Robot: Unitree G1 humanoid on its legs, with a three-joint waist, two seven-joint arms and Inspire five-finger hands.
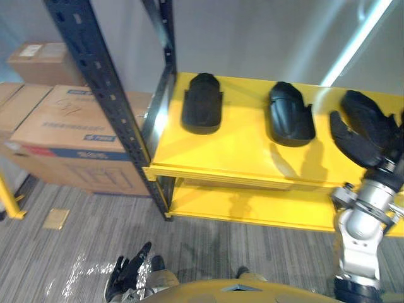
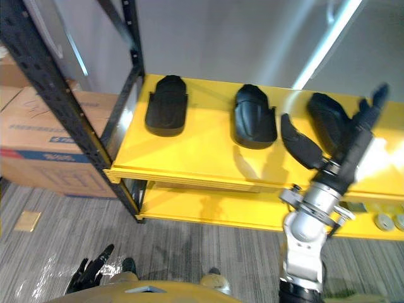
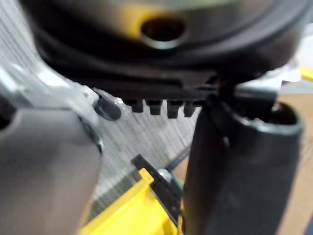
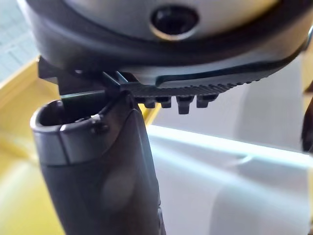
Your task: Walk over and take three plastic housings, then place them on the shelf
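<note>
Three black plastic housings lie in a row on the yellow top shelf (image 1: 221, 154): one at the left (image 1: 202, 104), one in the middle (image 1: 290, 115) and one at the right (image 2: 326, 113). My right hand (image 2: 347, 151) is raised at the right housing. Its fingers are straight, pointing up past the housing's right side, and its thumb (image 2: 298, 144) is spread out on the housing's left. I cannot tell if it touches the housing. My left hand (image 1: 129, 271) hangs low over the floor at the lower left, fingers relaxed and holding nothing.
A dark blue perforated upright (image 1: 101, 82) stands at the shelf's left front corner. Cardboard boxes (image 1: 69, 132) are stacked to its left. A lower yellow shelf (image 1: 252, 208) holds small round parts (image 2: 382, 221) at the right. A cardboard scrap (image 1: 57, 218) lies on the grey floor.
</note>
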